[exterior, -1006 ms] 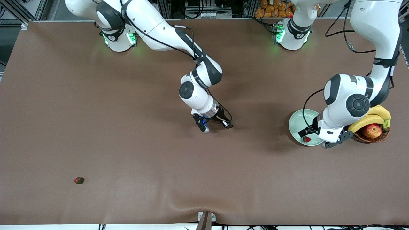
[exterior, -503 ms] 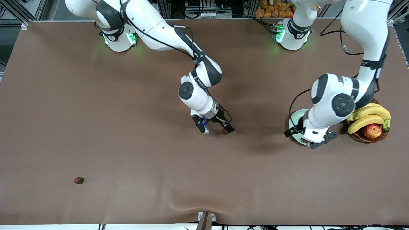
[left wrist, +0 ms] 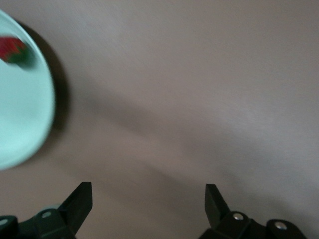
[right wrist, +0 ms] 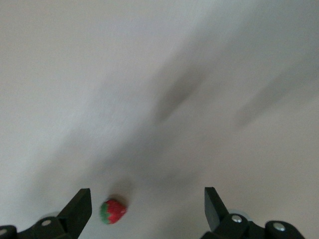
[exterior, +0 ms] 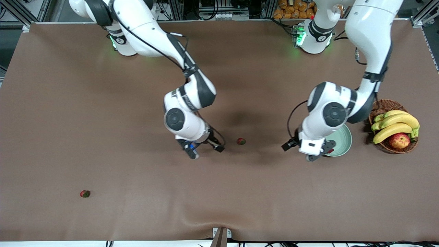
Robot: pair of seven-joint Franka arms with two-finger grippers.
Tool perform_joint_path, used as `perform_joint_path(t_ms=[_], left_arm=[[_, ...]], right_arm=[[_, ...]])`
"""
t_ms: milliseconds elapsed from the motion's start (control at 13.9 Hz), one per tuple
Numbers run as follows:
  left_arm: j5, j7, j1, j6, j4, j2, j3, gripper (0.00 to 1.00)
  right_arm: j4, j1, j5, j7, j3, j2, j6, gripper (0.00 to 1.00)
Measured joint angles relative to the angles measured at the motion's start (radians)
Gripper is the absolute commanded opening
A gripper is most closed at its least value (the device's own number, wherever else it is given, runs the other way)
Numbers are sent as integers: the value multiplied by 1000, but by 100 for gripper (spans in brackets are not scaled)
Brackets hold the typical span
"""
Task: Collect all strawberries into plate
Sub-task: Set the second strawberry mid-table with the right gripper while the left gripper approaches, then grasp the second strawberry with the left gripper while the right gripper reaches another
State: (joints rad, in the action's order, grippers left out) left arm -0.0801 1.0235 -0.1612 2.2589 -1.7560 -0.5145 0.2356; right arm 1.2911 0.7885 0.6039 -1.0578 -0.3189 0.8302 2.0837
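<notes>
Right tool (exterior: 205, 151) is over mid table (exterior: 137, 212), jaws wide, holding nothing. One strawberry (exterior: 241, 141) lies on the table just beside it, toward the left arm's end; the right wrist view shows the same berry (right wrist: 113, 211) close by one fingertip (right wrist: 79, 206), not touching.

Left tool (exterior: 301, 151) is over the table right at the plate (exterior: 343, 142) edge, jaws wide, empty. Left wrist view shows a second strawberry (left wrist: 12, 50) lying in the plate (left wrist: 25, 119), off to the side of the tool.

Third strawberry (exterior: 84, 193) sits alone on the table, well apart from both tools, toward the right arm's end and nearer the front camera.

Wicker basket (exterior: 386, 106) with bananas (exterior: 396, 125) and an apple (exterior: 399, 140) is beside the plate.
</notes>
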Motion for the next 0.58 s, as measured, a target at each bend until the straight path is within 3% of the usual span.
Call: perform_joint_path(t_ms=[288, 575], left_arm=[[0, 72, -104, 0, 108, -90, -2, 100], [0, 72, -158, 3, 206, -177, -8, 100]], right_arm=[[1, -3, -1, 294, -218, -41, -269, 100], [4, -10, 0, 545, -419, -44, -414, 100]])
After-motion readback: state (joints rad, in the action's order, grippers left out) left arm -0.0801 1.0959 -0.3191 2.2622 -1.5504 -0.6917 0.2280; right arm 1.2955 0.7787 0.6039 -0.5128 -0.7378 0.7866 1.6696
